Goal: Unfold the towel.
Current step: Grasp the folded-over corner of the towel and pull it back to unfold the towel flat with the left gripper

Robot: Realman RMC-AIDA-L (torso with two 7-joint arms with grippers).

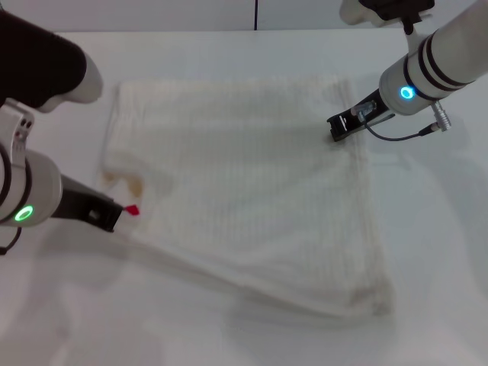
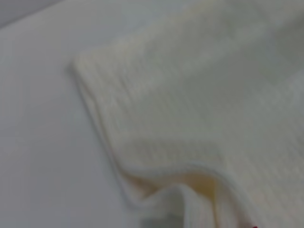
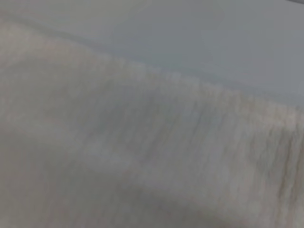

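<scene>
The cream-white towel lies spread over the white table in the head view, with faint ribbed stripes. Its tiny red tag sits at the near-left corner. My left gripper is at that corner, shut on the towel's edge beside the tag; the near edge runs from it slightly raised, with a shadow under it. My right gripper is shut on the towel at its far right edge. The left wrist view shows a rounded towel corner and a bunched fold. The right wrist view shows ribbed towel cloth with the table beyond its edge.
The white table extends around the towel on all sides. A dark seam runs up the back wall. A grey cable hangs from my right wrist.
</scene>
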